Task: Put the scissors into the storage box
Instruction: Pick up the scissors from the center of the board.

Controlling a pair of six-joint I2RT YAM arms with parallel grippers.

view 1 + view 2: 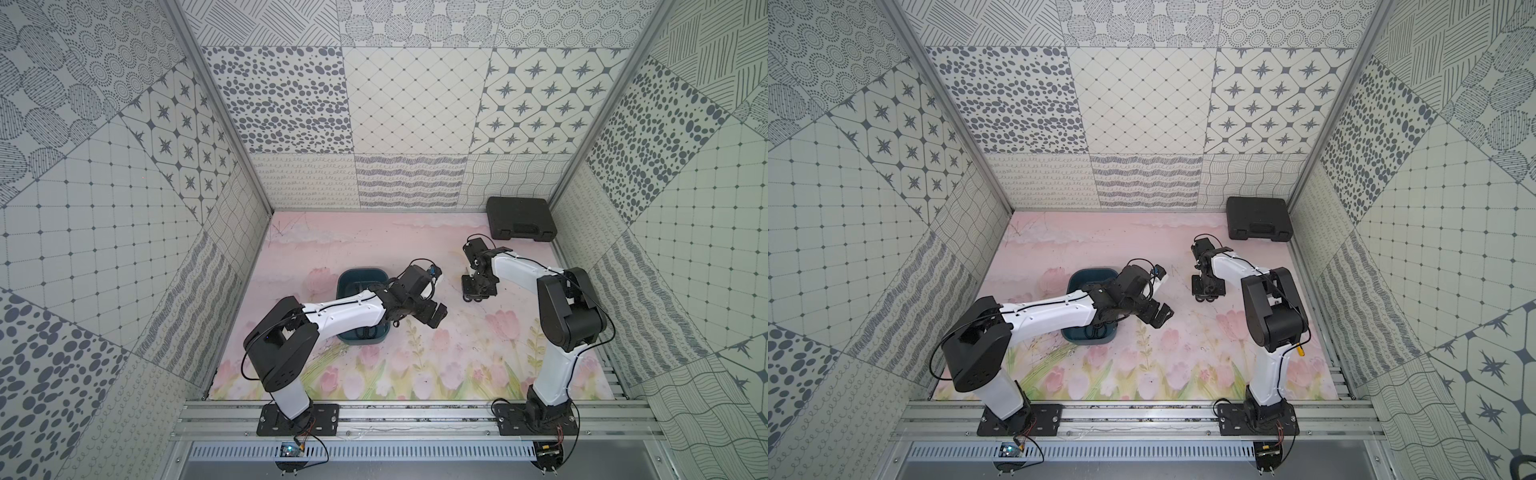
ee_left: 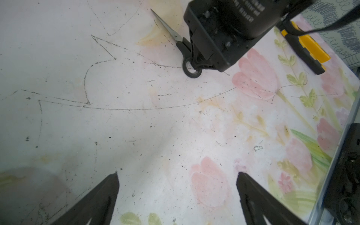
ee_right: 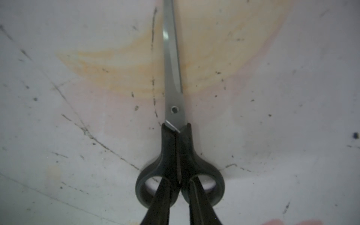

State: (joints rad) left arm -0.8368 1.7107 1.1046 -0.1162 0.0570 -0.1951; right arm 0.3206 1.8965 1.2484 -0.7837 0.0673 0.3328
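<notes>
The right gripper (image 3: 180,191) is pressed together, one finger (image 3: 165,200) through each loop, pinching the narrow bridge between the black plastic loop handles of a pair of silver-bladed scissors (image 3: 174,87). The scissors lie on the flower-printed pink mat (image 3: 78,116), well to the right of the box. Whether they have left the surface at all I cannot tell from this close view.

The hold is at the very end of the handles, with the whole blade reaching out beyond it. On a lift the blade could droop or swing about the pinch, slip out, or catch the mat with its tip. A second risk is the route. The dark teal rectangular plastic storage box (image 1: 360,271) is crossed by the left arm's white forearm (image 1: 345,318), so a carry straight to it could bring the arms together or leave nowhere to drop.

In both top views the right arm has its elbow raised, its forearm reaching in towards the middle of the mat, and its wrist bent so the gripper points steeply down. The left gripper (image 2: 177,194) is spread wide and empty above bare mat, between the box and the right gripper.
</notes>
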